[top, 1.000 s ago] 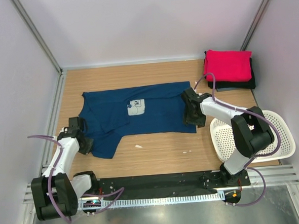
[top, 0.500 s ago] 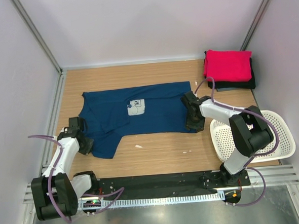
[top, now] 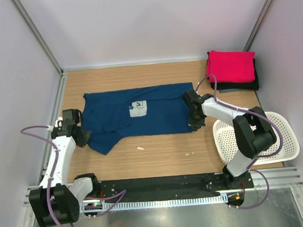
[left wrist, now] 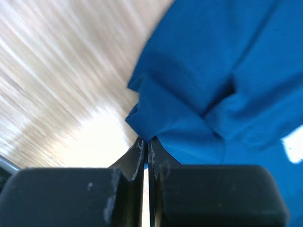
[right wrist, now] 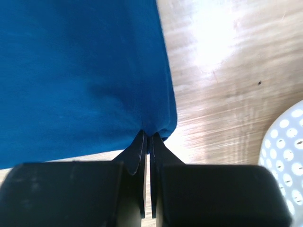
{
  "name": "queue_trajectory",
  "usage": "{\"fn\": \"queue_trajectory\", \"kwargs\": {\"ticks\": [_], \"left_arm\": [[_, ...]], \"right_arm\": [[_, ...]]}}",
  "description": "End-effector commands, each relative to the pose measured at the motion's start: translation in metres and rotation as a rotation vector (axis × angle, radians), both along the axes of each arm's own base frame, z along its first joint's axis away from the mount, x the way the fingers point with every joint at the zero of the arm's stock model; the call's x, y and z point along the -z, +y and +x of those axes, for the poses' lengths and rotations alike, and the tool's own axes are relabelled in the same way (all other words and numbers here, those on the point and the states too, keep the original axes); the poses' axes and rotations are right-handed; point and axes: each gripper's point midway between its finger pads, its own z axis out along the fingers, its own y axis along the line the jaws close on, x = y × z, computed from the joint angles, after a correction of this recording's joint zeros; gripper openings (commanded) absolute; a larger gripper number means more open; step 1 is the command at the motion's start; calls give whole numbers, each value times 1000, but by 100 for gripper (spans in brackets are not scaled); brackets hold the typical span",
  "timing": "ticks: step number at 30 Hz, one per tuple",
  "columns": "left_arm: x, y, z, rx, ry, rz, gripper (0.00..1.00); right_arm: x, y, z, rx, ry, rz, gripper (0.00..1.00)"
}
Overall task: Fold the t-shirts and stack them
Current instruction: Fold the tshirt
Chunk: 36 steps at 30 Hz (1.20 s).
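At opposite ends, left pincer [left wrist: 147,142], right pincer [right wrist: 147,135] pinching navy t-shirt [top: 159,115], print [top: 138,108] indistinct.

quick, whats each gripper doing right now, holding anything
left gripper: shut on a fold of the navy t-shirt at its left end
right gripper: shut on the navy t-shirt at its near right corner

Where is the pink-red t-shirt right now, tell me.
In the top view, the pink-red t-shirt lies folded at the far right corner of the table, on top of the black t-shirt, beyond the white basket.
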Motion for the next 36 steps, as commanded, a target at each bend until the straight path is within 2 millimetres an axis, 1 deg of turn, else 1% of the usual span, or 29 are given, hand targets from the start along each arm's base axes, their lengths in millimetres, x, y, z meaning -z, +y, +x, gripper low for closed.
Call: {"fn": "queue_trajectory", "kwargs": {"ticks": [1, 2, 3, 4, 5, 7, 8, 9, 12, 14, 15, 16, 18, 22, 24, 26, 27, 28, 30, 31, 32, 33, 35, 36], "left_arm": [[-37, 5, 18, 72, -69, 45, 0], [-43, 6, 20, 80, -78, 51, 0], [-50, 6, 25, 92, -95, 53, 0], [-65, 6, 34, 102, -134, 59, 0], [-69, 6, 40, 121, -145, 63, 0], [-80, 4, 52, 149, -177, 62, 0], [-93, 4, 64, 179, -219, 74, 0], [-93, 3, 72, 199, -219, 73, 0], [-105, -1, 99, 290, -253, 102, 0], [-110, -9, 115, 357, -273, 105, 0], [-119, -11, 124, 410, -288, 126, 0], [-112, -14, 131, 440, -262, 125, 0], [-113, -20, 143, 496, -263, 141, 0], [-106, -27, 167, 615, -237, 174, 0], [-102, -32, 173, 656, -226, 166, 0], [-99, -32, 181, 692, -215, 186, 0], [-99, -32, 184, 706, -215, 196, 0], [-99, -43, 188, 744, -218, 201, 0], [-105, -46, 201, 778, -235, 229, 0], [-101, -48, 203, 782, -231, 229, 0], [-102, -48, 211, 798, -232, 246, 0], [-104, -49, 215, 810, -235, 258, 0], [-108, -52, 225, 841, -245, 285, 0], [-110, -50, 232, 866, -242, 325, 0]], "right_arm": [[-28, 0, 23, -36, -60, -28, 2], [-36, 1, 32, -41, -80, -23, 2], [-39, 1, 35, -54, -87, -30, 2], [-42, 0, 38, -58, -91, -31, 2], [-48, 0, 45, -56, -108, -25, 2], [-50, -6, 53, -64, -108, -25, 1], [-54, -8, 59, -66, -121, -28, 1], [-53, -12, 62, -63, -121, -33, 1], [-56, -17, 74, -75, -133, -43, 1], [-59, -18, 82, -89, -146, -51, 2], [-59, -18, 84, -96, -148, -53, 1], [-57, -20, 87, -97, -143, -59, 1], [-59, -20, 94, -107, -158, -64, 2], [-59, -19, 109, -119, -181, -67, 1], [-58, -19, 116, -120, -188, -77, 1], [-58, -19, 123, -118, -195, -78, 1], [-58, -20, 126, -118, -197, -79, 1], [-59, -20, 129, -118, -200, -81, 1], [-64, -21, 141, -107, -222, -90, 1], [-64, -22, 143, -105, -221, -93, 1], [-63, -21, 144, -107, -221, -93, 1], [-60, -23, 146, -103, -215, -97, 1], [-61, -23, 151, -103, -221, -93, 1], [-59, -22, 152, -102, -215, -93, 2]]}}
